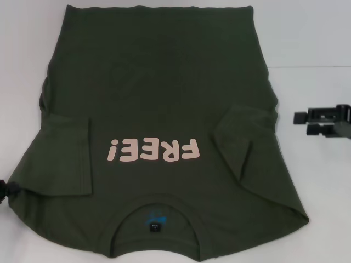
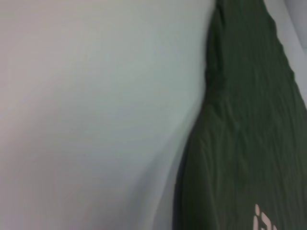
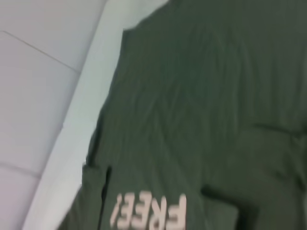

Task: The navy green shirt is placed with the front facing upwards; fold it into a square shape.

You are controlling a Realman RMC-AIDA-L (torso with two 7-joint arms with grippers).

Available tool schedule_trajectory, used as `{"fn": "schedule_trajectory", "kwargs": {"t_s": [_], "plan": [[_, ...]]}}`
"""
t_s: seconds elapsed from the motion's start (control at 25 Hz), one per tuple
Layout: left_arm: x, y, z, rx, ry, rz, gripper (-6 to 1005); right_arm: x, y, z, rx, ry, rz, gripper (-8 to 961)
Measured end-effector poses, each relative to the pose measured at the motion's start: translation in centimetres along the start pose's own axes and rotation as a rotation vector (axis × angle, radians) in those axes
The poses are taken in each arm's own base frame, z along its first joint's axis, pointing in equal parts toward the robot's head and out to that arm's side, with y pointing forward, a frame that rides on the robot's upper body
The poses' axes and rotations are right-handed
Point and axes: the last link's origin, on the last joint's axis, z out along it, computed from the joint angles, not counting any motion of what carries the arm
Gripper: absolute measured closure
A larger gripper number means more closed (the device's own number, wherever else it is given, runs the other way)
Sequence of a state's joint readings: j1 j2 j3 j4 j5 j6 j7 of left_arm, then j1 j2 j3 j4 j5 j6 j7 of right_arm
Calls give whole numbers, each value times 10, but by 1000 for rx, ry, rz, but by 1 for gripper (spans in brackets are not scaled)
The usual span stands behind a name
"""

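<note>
The navy green shirt (image 1: 164, 109) lies spread on the white table (image 1: 318, 44), front up, collar nearest the robot and hem at the far side, so the pink "FREE!" print (image 1: 153, 149) reads upside down from here. Both short sleeves are already turned in over the chest: the left sleeve (image 1: 63, 153) lies flat beside the print, the right sleeve (image 1: 244, 139) sits folded at an angle with a loose corner. That looks like the first stage done. The body is still full length, so the lengthwise folds that would bring hem toward collar and make a square are, I'd judge, all left to do.

The left gripper (image 1: 6, 189) shows only as a dark tip at the shirt's left edge near the shoulder; I cannot tell how its jaws stand. The right gripper (image 1: 301, 116) hangs over bare table, apart from the right side of the shirt, holding nothing; whether its jaws are spread wide I cannot tell either
</note>
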State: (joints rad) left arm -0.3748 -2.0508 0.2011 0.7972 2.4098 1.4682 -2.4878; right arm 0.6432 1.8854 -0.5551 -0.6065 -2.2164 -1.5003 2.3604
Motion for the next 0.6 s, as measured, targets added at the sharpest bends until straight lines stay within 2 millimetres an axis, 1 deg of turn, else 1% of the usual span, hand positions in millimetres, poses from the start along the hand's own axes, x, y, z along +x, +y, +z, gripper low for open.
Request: {"fn": "schedule_trajectory", "kwargs": {"t_s": [0.08,0.28,0.36,0.48,0.6], "plan": [[1,3,-1,-12,-2,14,931,4,-2,-8,10,43,-9,207],[6,9,-2,-36,7,39,975,19,-11,-35,44,171,-14,207],[9,11,-1,-37,9,47,992,24,-14,-42,56,203,-11,207],[12,15,1,-38,11,59,1001,32,-19,-46,83,253,-24,207],[15,19,3,-44,10,70,1001,40,-21,-41,91,297,-59,206]]}}
